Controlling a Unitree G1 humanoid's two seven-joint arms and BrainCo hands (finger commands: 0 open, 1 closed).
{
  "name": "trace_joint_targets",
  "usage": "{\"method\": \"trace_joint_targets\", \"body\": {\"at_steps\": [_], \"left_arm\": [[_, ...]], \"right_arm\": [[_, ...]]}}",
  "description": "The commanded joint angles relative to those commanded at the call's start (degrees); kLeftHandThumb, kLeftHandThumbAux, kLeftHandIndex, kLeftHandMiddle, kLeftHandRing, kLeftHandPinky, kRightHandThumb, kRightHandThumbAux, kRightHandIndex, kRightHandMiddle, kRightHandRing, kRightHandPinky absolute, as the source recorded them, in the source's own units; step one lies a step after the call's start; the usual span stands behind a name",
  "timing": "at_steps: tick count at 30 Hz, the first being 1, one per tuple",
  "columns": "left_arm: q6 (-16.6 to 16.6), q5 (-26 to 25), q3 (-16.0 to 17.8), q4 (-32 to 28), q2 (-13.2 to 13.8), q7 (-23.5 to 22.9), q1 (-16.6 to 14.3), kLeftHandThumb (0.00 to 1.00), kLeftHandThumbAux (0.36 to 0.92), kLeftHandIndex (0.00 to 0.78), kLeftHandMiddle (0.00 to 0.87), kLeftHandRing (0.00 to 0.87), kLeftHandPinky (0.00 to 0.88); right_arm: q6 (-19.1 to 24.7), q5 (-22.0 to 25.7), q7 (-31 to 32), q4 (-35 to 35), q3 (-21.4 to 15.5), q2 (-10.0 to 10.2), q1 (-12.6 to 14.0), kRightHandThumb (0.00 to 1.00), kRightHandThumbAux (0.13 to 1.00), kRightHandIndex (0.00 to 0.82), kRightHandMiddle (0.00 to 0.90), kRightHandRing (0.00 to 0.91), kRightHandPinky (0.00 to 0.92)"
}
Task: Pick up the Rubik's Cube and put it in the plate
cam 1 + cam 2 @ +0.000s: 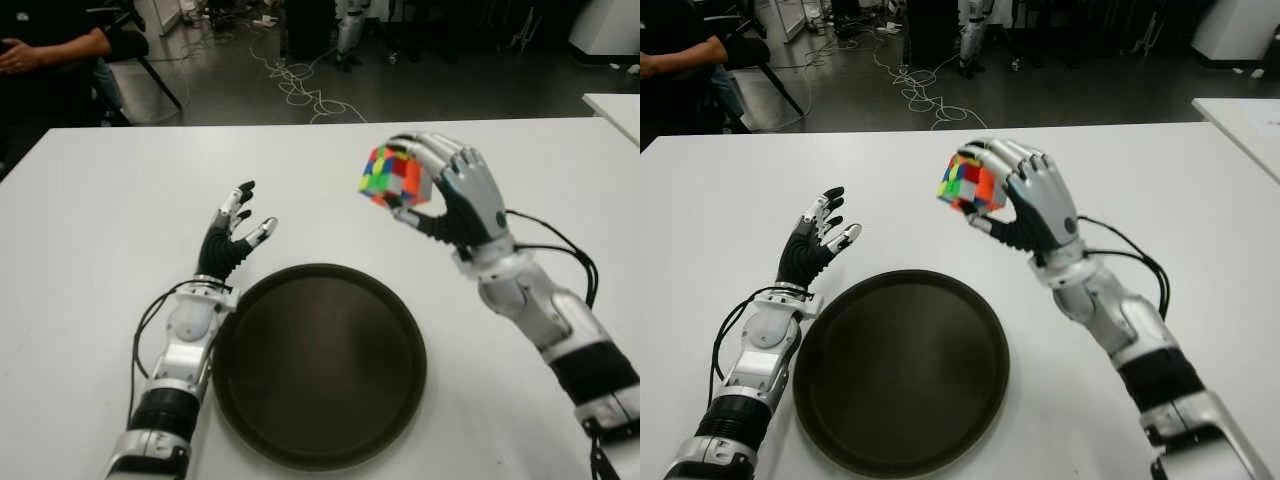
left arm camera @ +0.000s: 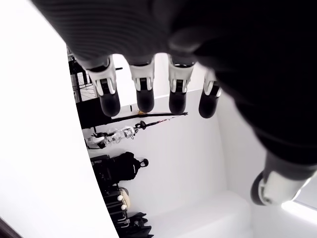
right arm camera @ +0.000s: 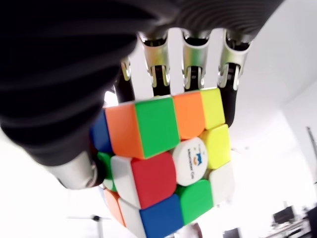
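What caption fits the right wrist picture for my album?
The right hand grips the scrambled Rubik's Cube in its fingers.

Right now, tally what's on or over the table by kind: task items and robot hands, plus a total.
Rubik's Cube: 1, held above the table in the right hand
Plate: 1, dark, round, nothing in it
Robot hands: 2, the right hand on the cube, the left hand open to the left of the plate
Total: 4
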Motion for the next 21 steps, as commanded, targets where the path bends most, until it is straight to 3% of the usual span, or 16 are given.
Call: {"method": "trace_joint_targets", "body": {"at_steps": [3,8,13,21], "left_arm": [[-0.26,0.17,0.00,-0.24,0.00,0.22,0.11,0.000,0.609,0.060,0.084,0.034,0.007],[0.01,0.34,-0.04,-0.45,-0.06,0.51,0.14,0.000,0.614,0.064,0.090,0.037,0.014],[0.30,0.53,-0.06,-0.65,-0.17,0.85,0.06,0.000,0.630,0.064,0.088,0.034,0.004],[0.87,0.18,-0.12,-0.73,-0.23,0.47,0.05,0.000,0.615,0.057,0.085,0.024,0.000]], "right_arm": [[-1.04,1.50,2.02,-2.33,-0.40,0.37,1.44,0.831,0.693,0.392,0.552,0.682,0.710],[-3.36,3.89,5.06,-2.75,-0.96,1.23,1.66,0.833,0.692,0.396,0.561,0.694,0.716],[-7.88,9.60,9.49,-1.47,-0.79,1.63,1.92,0.836,0.689,0.404,0.570,0.711,0.733],[-8.87,17.11,20.78,-1.30,0.75,1.93,3.36,0.835,0.689,0.404,0.556,0.695,0.715]]}}
